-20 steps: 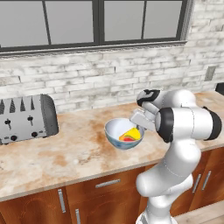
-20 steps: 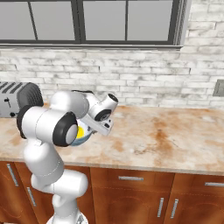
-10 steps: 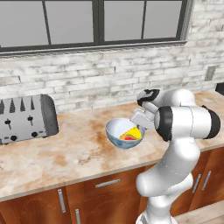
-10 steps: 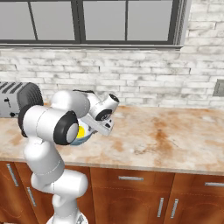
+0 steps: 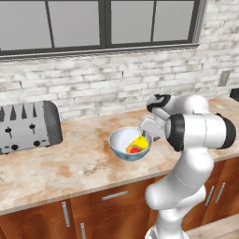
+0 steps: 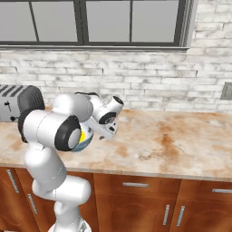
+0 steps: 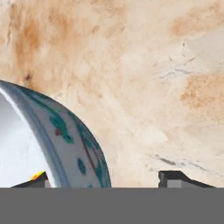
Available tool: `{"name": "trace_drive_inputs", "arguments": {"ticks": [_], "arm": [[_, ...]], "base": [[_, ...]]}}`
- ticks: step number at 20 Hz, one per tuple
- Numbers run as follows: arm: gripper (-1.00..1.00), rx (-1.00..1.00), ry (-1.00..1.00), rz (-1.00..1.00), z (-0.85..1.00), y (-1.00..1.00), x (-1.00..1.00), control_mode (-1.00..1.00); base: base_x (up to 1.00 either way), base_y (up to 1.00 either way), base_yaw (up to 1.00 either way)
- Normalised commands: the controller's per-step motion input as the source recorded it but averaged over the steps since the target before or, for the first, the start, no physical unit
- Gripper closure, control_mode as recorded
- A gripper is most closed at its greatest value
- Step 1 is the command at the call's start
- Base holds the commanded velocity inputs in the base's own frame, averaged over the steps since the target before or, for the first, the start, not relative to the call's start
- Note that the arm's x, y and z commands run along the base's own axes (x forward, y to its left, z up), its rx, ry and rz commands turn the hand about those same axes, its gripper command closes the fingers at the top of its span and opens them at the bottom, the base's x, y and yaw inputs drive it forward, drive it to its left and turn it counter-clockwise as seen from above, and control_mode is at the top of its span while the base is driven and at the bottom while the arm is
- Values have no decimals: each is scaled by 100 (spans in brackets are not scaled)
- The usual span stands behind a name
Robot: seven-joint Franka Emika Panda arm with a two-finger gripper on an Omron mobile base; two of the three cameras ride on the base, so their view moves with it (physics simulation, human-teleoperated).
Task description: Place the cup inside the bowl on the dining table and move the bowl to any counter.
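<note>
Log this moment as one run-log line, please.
bowl: on counter | cup: inside bowl | gripper: open, fingers straddling bowl rim | toaster: left

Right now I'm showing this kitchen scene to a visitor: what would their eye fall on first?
The big white robot arm bends over the counter, its gripper at the rim of the bowl. The bowl stands on the counter's stone top with the bright yellow and red cup inside. A silver toaster stands by the brick wall to the left.
</note>
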Motion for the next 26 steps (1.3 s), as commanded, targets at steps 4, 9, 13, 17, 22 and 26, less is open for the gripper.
{"name": "trace_drive_inputs", "arguments": {"ticks": [4,9,13,17,22,26], "arm": [[-100,0,-3,0,59,0,-5,-100],[-100,0,-4,0,69,0,-35,-100],[-100,0,-7,0,41,0,-86,-100],[-100,0,-16,0,2,0,-100,-100],[-100,0,-19,0,9,0,-100,-100],[-100,0,-18,0,28,0,-97,-100]], "base": [[0,0,0],[0,0,0],[0,0,0],[0,0,0],[0,0,0],[0,0,0]]}}
